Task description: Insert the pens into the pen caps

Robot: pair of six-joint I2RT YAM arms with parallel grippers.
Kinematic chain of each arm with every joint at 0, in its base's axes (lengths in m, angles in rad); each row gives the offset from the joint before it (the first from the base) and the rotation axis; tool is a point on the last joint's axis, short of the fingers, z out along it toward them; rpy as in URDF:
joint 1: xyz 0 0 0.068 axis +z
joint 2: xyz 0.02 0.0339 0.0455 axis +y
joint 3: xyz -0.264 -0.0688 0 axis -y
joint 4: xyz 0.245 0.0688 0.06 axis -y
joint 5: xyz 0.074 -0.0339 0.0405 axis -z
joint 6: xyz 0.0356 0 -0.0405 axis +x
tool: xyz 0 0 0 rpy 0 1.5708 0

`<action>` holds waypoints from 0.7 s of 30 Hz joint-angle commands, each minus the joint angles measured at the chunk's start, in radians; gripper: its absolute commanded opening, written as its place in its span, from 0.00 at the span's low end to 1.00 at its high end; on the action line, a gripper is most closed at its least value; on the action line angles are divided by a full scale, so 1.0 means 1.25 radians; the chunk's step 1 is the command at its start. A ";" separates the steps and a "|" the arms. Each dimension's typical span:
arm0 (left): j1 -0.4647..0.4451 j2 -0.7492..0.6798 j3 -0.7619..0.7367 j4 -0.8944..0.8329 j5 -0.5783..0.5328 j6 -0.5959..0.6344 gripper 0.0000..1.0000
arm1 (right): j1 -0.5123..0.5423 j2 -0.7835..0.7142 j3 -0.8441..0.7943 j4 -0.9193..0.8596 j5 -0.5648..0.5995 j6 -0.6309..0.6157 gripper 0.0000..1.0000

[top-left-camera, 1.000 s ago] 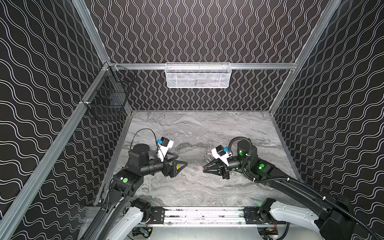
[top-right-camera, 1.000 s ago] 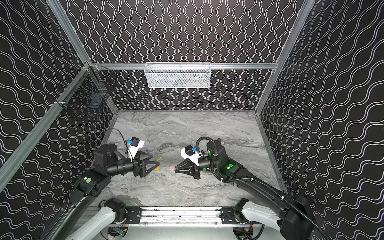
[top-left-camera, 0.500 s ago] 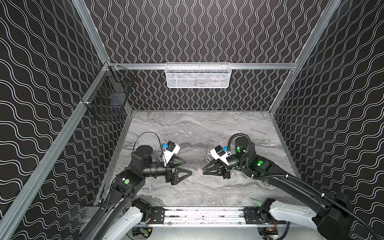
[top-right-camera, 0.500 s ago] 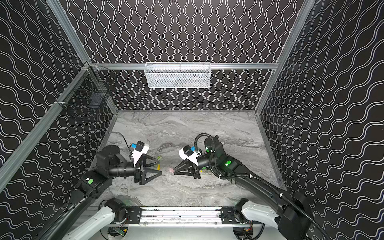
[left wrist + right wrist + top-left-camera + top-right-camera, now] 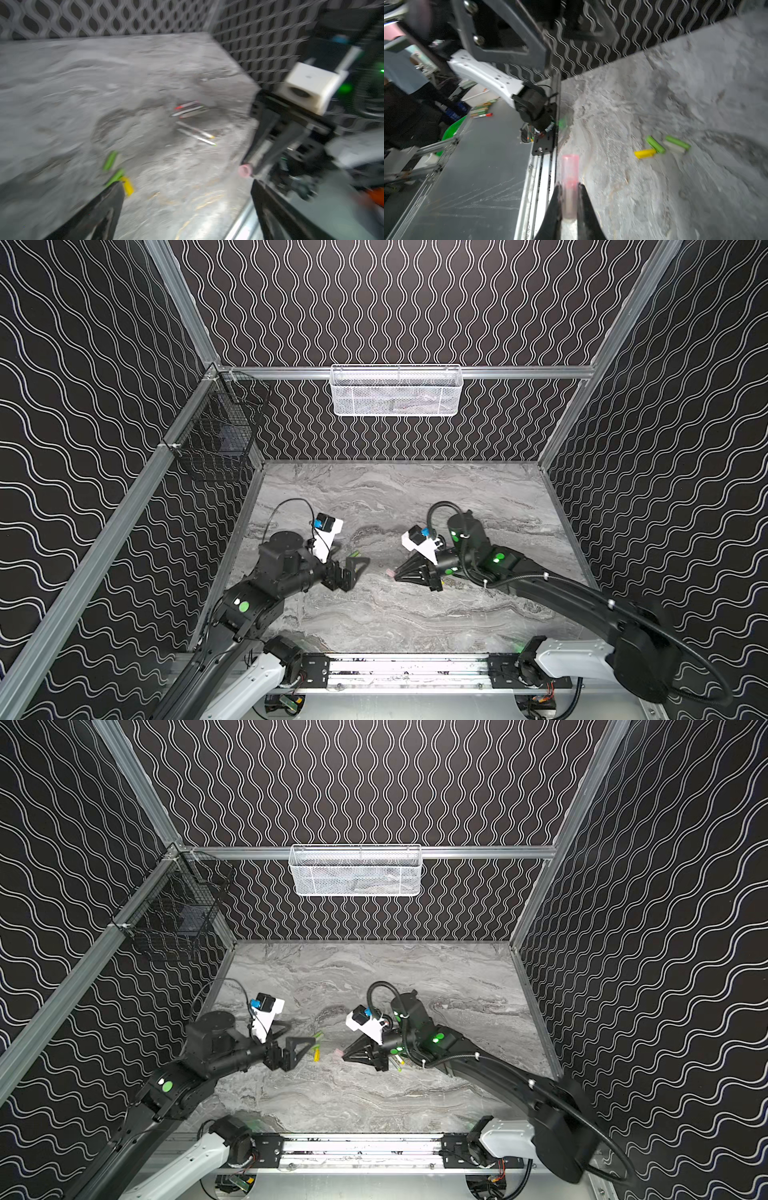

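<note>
Here the right gripper (image 5: 569, 185) is clamped narrowly on the pink cap (image 5: 570, 168). The cap sticks out past the fingertips, and about half of its length is free. In a top view this gripper hangs well above the marble table (image 5: 415, 614), with the cap pointing toward the left gripper (image 5: 187, 182). The left gripper's jaws stand wide apart with nothing between them. The two grippers face each other near the middle of the table's front half and are not touching. The other four caps lie flat on the table in a tight group: two lime green caps (image 5: 655, 144), a whitish one between them, and the yellow cap (image 5: 644, 153) just beside them. In the left wrist view, the yellow cap and one green one sit right at the tip of one left finger (image 5: 108, 203), but blur hides whether they touch it. The pens (image 5: 195, 133) lie flat in a loose cluster farther along the table, apart from the caps. In a top view they are partly hidden beside the right gripper's body.
</note>
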 commanded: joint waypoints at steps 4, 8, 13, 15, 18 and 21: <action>0.009 0.092 0.030 -0.102 -0.247 -0.018 0.98 | 0.020 0.152 0.026 -0.057 0.284 0.132 0.06; 0.018 0.074 0.022 -0.093 -0.244 -0.017 0.99 | 0.022 0.254 0.042 -0.034 0.348 0.226 0.05; 0.019 0.056 0.016 -0.090 -0.243 -0.019 0.99 | 0.021 0.342 0.069 -0.028 0.399 0.305 0.08; 0.019 0.059 0.018 -0.091 -0.241 -0.019 0.99 | 0.021 0.372 0.086 -0.048 0.415 0.321 0.08; 0.019 0.062 0.018 -0.092 -0.238 -0.017 0.98 | 0.021 0.398 0.092 -0.062 0.444 0.345 0.10; 0.019 0.059 0.018 -0.090 -0.238 -0.016 0.99 | 0.022 0.407 0.097 -0.074 0.440 0.343 0.17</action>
